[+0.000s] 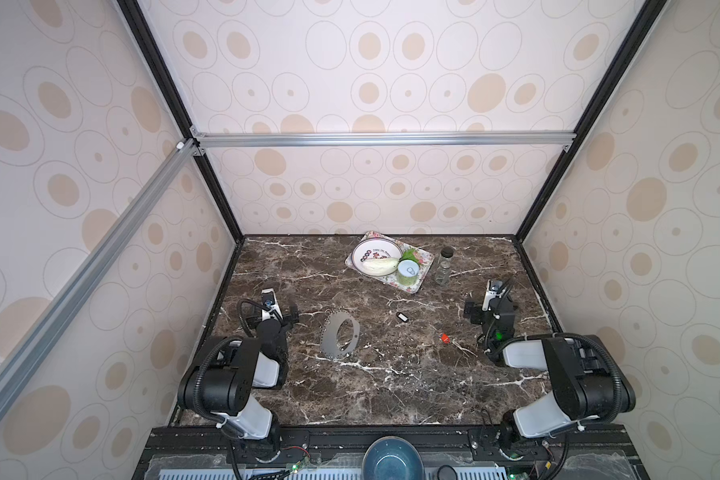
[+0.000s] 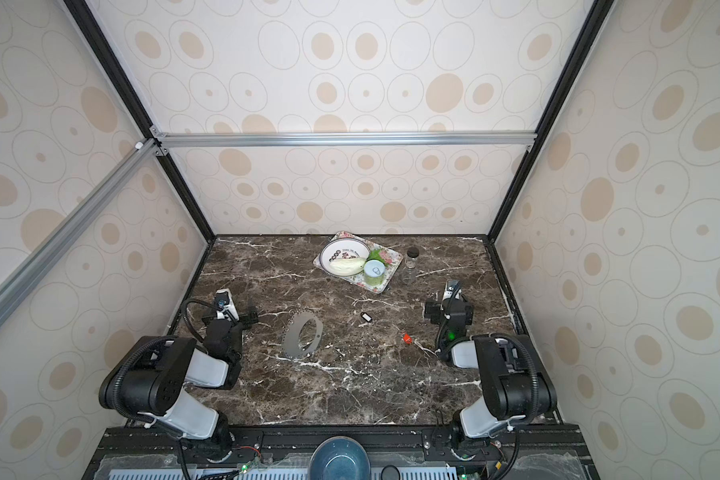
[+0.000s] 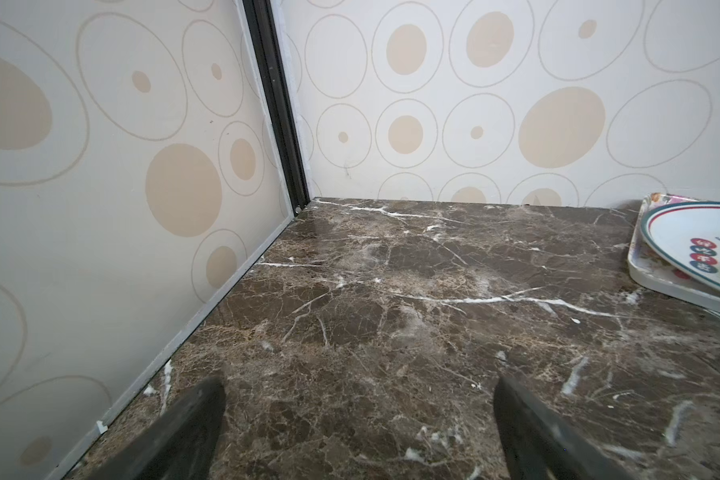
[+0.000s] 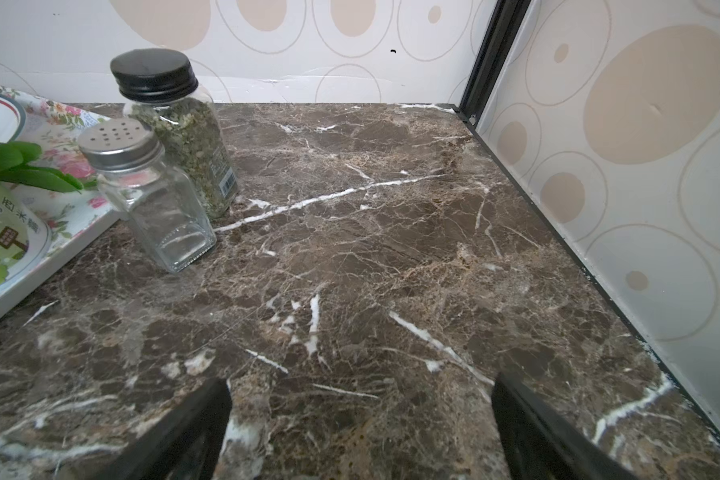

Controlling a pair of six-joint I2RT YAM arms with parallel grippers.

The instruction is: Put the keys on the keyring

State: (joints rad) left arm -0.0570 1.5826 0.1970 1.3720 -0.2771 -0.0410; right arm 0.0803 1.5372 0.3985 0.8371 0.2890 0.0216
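The keyring (image 1: pixel 328 338) (image 2: pixel 292 338), a flat grey oval with small holes along its rim, lies on the marble left of centre in both top views. The black-tagged key (image 1: pixel 401 317) (image 2: pixel 366 317) lies near the middle. Right of it lies the red-tagged key (image 1: pixel 445 338) (image 2: pixel 408 338). My left gripper (image 1: pixel 272 309) (image 3: pixel 360 384) hovers left of the keyring, open and empty. My right gripper (image 1: pixel 491 305) (image 4: pixel 361 382) sits right of the keys, open, with only bare marble between its fingers. Neither wrist view shows the keys or the keyring.
A floral tray (image 1: pixel 422 259) (image 3: pixel 657 282) at the back holds a white plate (image 1: pixel 368 251), a pale vegetable and a green can. Beside it stand a glass shaker (image 4: pixel 150 195) and a herb jar (image 4: pixel 184 137). A blue bowl (image 1: pixel 391 459) sits below the front edge. Walls enclose three sides.
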